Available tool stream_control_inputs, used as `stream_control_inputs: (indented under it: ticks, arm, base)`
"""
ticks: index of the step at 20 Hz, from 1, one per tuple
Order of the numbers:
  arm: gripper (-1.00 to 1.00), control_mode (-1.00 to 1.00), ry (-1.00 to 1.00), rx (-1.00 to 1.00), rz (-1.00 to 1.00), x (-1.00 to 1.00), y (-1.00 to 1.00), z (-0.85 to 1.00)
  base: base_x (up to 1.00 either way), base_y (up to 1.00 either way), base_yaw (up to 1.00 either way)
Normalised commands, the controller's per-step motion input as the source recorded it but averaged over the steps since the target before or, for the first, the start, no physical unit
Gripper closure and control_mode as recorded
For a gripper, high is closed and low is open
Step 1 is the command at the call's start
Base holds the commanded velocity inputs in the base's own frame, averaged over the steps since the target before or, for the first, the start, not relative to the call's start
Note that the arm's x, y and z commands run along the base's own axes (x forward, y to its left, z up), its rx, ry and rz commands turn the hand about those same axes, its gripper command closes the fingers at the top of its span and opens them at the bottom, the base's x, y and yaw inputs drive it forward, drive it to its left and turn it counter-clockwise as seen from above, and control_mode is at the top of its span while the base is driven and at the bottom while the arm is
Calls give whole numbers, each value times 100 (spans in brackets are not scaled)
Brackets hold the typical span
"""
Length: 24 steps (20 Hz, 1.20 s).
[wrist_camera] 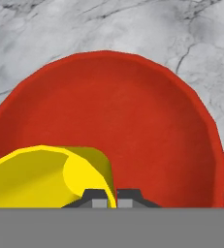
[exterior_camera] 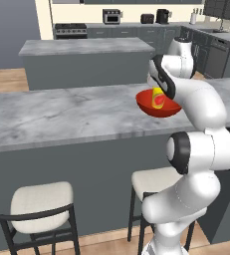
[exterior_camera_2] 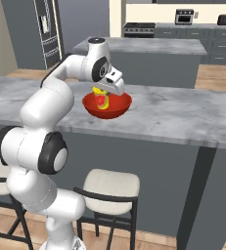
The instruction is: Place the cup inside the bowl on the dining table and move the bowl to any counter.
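One bowl (exterior_camera_2: 107,106), red, glossy, resting on dining table worktop (exterior_camera: 61,112); one cup (wrist_camera: 40,177), yellow, inside bowl. Fingers (wrist_camera: 108,199) nearly shut, pinching the cup's thin rim, it seems; worktop carries bowl. Bowl looks rigid, light, slippery; take hold at rim. Two stools (exterior_camera: 39,211) in left base view, one island counter (exterior_camera: 86,60) behind.

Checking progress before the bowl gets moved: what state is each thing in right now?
cup: inside the bowl, tilted, its rim pinched by the gripper.
bowl: upright on the dining table.
gripper: shut on the cup's rim.
counter: nothing placed on it yet.
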Motion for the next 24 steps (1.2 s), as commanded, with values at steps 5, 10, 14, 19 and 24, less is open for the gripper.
stream_control_inputs:
  ticks: [5, 10, 14, 19, 24]
  arm:
    - [100, -100, 0, -2, 0, 0, 0, -15]
    - [100, -100, 0, 0, 0, -1, 1, -2]
    - [100, -100, 0, 0, 0, 0, 0, 0]
    - [-100, -100, 0, 0, 0, 0, 1, 0]
    - [-100, -100, 0, 0, 0, 0, 0, 0]
  base:
    - [0, 0, 0]
    - [0, 0, 0]
    - [0, 0, 0]
    - [0, 0, 0]
    - [0, 0, 0]
